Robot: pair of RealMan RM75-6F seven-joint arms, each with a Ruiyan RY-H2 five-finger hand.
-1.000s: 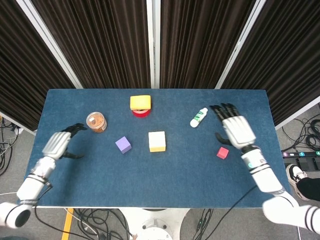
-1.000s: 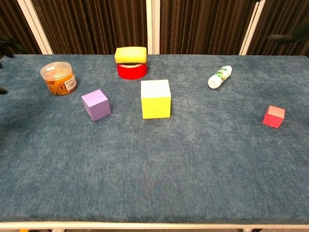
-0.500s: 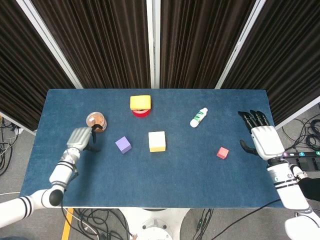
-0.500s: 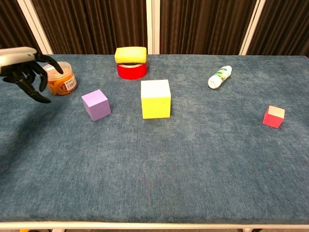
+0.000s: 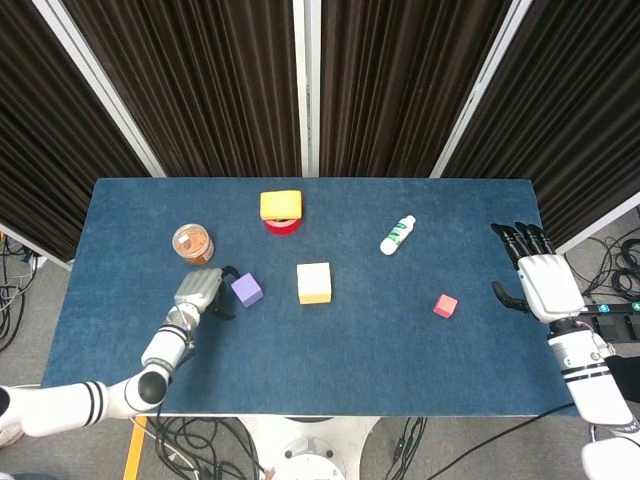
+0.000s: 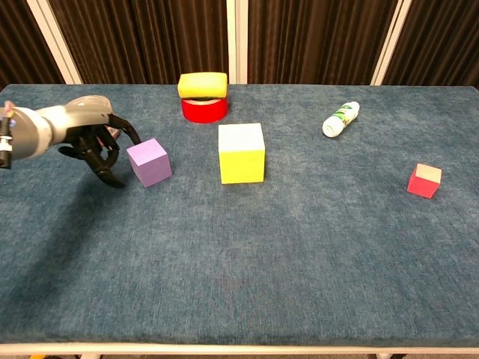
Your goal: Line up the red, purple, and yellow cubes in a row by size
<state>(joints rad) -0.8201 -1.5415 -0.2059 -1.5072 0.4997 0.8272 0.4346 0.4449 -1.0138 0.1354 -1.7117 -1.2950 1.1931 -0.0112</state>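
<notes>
Three cubes await sorting as the left hand [image 6: 101, 142], fingers curled but empty, reaches beside the purple cube [image 6: 148, 161], near the yellow cube [image 6: 241, 152], while the open right hand [image 5: 540, 282] idles beyond the red cube [image 6: 424, 180].

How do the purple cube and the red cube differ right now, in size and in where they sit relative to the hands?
The purple cube is bigger than the red cube. The purple one sits beside the yellow cube with the left hand right next to it; the red one lies apart with no hand near. Both rest flat on the table, ungrasped.
</notes>
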